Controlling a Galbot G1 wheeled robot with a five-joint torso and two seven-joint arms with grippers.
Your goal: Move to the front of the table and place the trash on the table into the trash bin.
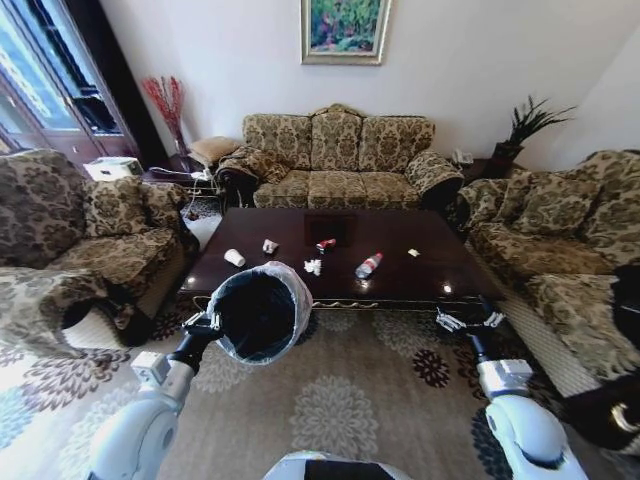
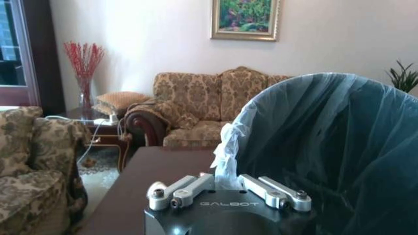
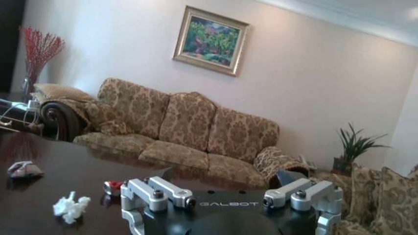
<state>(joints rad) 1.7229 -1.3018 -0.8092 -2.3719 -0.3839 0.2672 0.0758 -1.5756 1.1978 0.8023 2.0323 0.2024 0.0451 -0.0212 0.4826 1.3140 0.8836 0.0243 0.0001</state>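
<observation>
Left gripper (image 1: 207, 322) fingers clamping trash bin (image 1: 258, 312) by bagged rim, near-left of surface (image 1: 420, 262). Right gripper (image 1: 468, 320) fingers spread, empty, hovering near-right. Trash mid-surface: paper cup (image 1: 234, 258), paper wad (image 1: 313, 267), bottle (image 1: 368, 265), likely light, crushable; bottle slippery, pinching mid-body best.

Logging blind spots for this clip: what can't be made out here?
- Trash bin inside: head view shows it only as dark; in the left wrist view the bag hides its bottom.
- Left tool: its tips are buried in bag plastic.
- Small scrap on the table: too small to identify.
</observation>
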